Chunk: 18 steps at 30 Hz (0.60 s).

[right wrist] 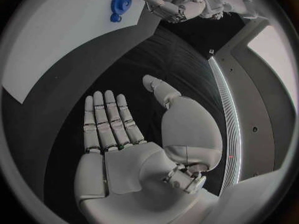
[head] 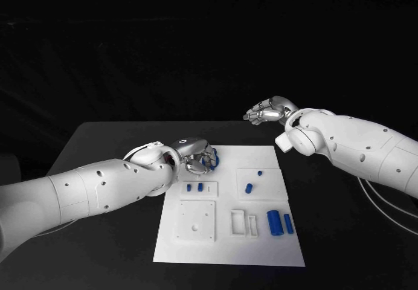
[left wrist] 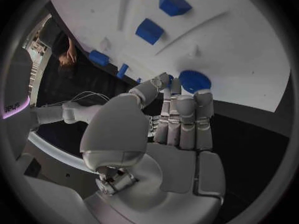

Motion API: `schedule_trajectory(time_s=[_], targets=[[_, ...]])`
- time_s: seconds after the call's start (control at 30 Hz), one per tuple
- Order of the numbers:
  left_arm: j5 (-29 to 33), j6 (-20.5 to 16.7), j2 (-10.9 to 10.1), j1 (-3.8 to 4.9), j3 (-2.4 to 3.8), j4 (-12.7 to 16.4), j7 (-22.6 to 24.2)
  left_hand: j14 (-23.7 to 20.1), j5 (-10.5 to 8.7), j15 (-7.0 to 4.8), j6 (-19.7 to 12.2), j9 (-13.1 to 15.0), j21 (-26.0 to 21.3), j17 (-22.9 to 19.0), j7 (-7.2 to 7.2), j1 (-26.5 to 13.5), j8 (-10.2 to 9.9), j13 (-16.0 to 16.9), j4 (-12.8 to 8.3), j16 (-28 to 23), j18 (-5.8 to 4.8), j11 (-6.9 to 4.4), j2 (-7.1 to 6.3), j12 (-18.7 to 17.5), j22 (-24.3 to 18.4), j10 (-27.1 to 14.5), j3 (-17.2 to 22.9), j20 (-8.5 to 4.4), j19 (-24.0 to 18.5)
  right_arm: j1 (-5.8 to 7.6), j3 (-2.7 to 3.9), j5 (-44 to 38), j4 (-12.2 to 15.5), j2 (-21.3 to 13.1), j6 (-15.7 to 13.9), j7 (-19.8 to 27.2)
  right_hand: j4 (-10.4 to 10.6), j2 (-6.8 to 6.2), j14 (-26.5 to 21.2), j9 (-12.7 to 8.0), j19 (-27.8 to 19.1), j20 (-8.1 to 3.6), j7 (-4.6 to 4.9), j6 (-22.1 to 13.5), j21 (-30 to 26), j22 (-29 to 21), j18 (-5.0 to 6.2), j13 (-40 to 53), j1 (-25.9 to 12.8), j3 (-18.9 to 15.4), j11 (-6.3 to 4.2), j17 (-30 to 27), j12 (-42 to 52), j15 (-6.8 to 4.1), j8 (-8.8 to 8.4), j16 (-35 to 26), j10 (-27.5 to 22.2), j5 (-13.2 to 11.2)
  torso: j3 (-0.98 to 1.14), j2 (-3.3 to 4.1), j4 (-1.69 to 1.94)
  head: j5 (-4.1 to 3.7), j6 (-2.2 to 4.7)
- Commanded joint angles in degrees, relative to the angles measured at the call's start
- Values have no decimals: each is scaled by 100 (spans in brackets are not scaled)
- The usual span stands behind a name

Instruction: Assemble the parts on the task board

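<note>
The white task board (head: 228, 249) lies in the middle of the black table. A round blue gear (left wrist: 194, 80) is at the board's far left corner, also seen as the gear (head: 215, 160) and the gear (right wrist: 120, 5). My left hand (head: 196, 156) hovers over that corner with its fingertips (left wrist: 177, 97) at the gear's rim, holding the gear. My right hand (head: 268, 112) is raised beyond the board's far right corner, its fingers (right wrist: 107, 119) apart and empty.
Two small blue pieces (head: 194, 188) stand left of the board's middle, and two more (head: 252, 181) to their right. Two blue cylinders (head: 279, 223) lie near the board's right edge. A white square block (head: 197, 220) and a white bracket (head: 243, 223) sit in front.
</note>
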Motion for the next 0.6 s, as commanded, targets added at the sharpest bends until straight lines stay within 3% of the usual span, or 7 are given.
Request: schedule_trajectory(time_s=[0.03,0.2,0.33,0.47,0.6], targets=[[187,-23,-75,-6,39,127,37,25,24,4,59,3,25,-10,27,-47,18,9,-7,23,354,-1,33,4,80,37,16,-140,38,-1,2,-17,6,0,57,85,-12,38,-30,-8,-27,-11,234,-47,-21,10,-93,-9,-2,-34,12,-7,-5,2,27,23,-5,37,2,-3,8,15,13],[188,188,-226,-5,131,231,-92,27,25,3,63,3,26,-12,25,-50,19,10,-11,22,353,-2,31,2,80,44,17,-141,39,-1,2,-17,8,-21,60,87,-13,43,-31,-9,-27,-11,234,-47,-22,11,-92,-9,-2,-34,12,-8,-5,2,28,24,-5,39,3,-7,22,37,22],[189,377,-374,-5,170,281,-137,28,26,3,64,2,27,-13,25,-52,20,11,-12,22,353,-2,31,1,80,46,18,-142,40,-1,2,-17,9,-31,61,88,-13,44,-31,-9,-27,-11,234,-47,-23,12,-92,-9,-2,-34,12,-9,-4,2,29,25,-5,40,-2,-9,20,42,29],[197,580,-486,-4,179,301,-137,33,90,1,67,0,27,-19,24,-63,19,12,-24,20,350,-3,26,-10,77,56,25,-145,41,-1,2,-17,12,-44,70,84,-14,46,-32,-9,-27,-11,234,-47,-24,12,-92,-9,-1,-34,12,-9,-4,2,29,25,-5,42,0,-4,5,73,31],[197,679,-533,-4,178,293,-160,37,172,1,69,-4,28,-27,24,-87,16,13,-35,16,346,-4,21,-27,75,67,29,-148,43,-1,1,-17,11,-47,71,82,-16,48,-32,-9,-27,-11,234,-47,-26,14,-92,-9,-1,-35,11,-11,-3,2,30,27,-4,46,-3,-1,13,75,39]])
